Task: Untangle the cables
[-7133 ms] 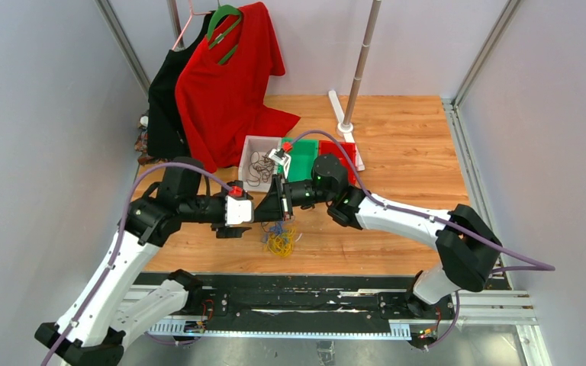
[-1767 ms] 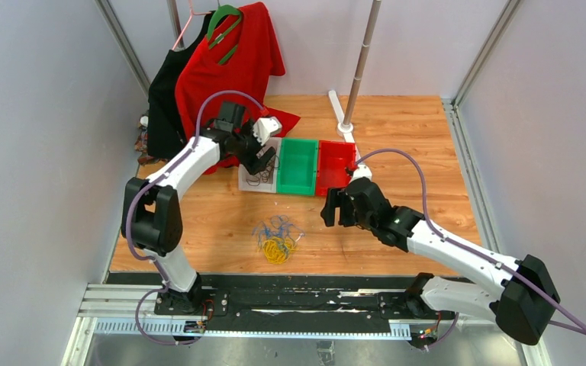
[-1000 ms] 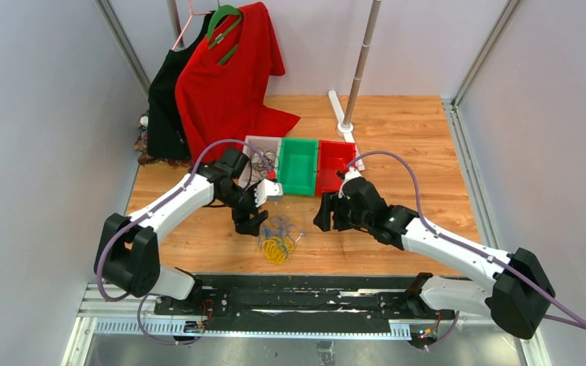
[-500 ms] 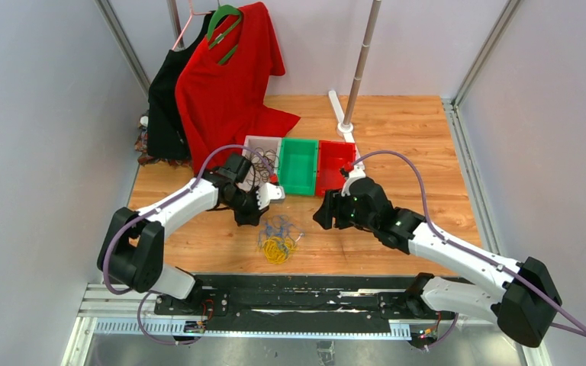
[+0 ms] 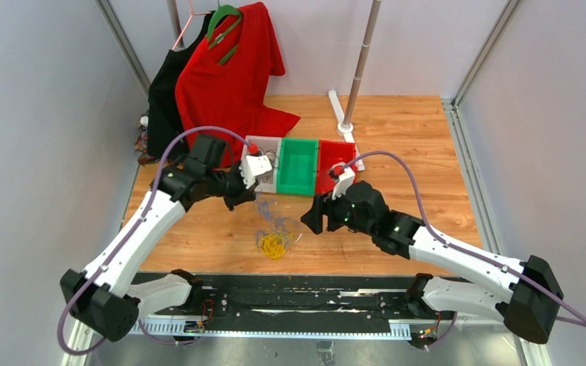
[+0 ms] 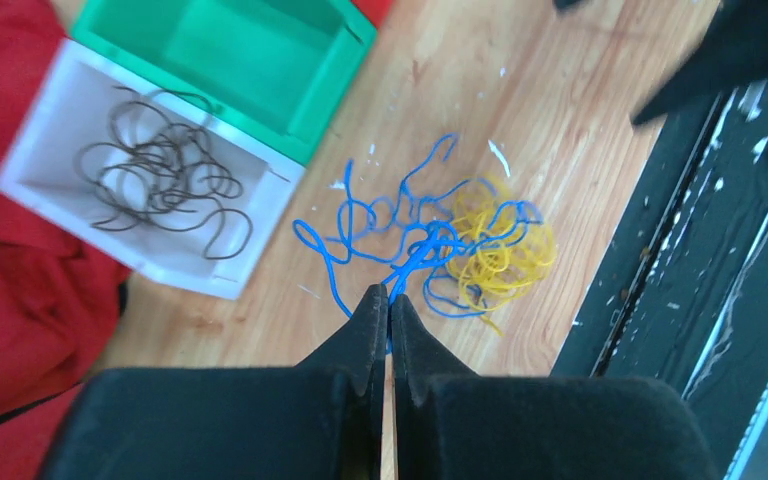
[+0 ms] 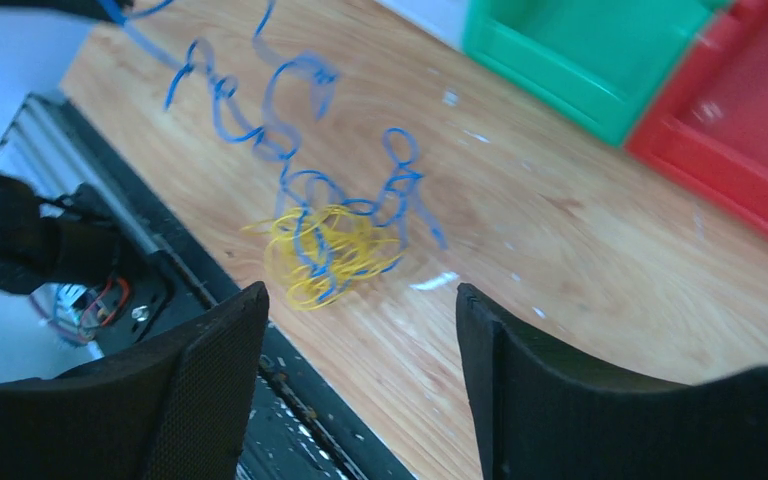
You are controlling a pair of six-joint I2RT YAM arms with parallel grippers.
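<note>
A blue cable (image 6: 422,243) and a yellow cable (image 6: 495,252) lie tangled on the wooden table near its front edge. My left gripper (image 6: 390,296) is shut on a blue strand, and the blue cable (image 5: 265,213) stretches from the left gripper (image 5: 243,200) down to the yellow bundle (image 5: 273,245). Dark brown cables (image 6: 160,180) lie in the white bin (image 6: 35,165). My right gripper (image 7: 360,295) is open and empty, hovering just right of the yellow cable (image 7: 328,255) and blue loops (image 7: 290,150). In the top view the right gripper (image 5: 307,221) is beside the pile.
A green bin (image 5: 298,165) and a red bin (image 5: 334,164) stand beside the white bin (image 5: 267,179). A red shirt (image 5: 229,84) and a black garment (image 5: 164,114) hang at the back left. A pole stand (image 5: 347,126) is behind, and a black rail (image 5: 290,293) runs along the front edge.
My left gripper shut on the blue cable and rose back toward the bins, drawing blue loops out of the pile. The right gripper shifted left toward the pile and opened wider.
</note>
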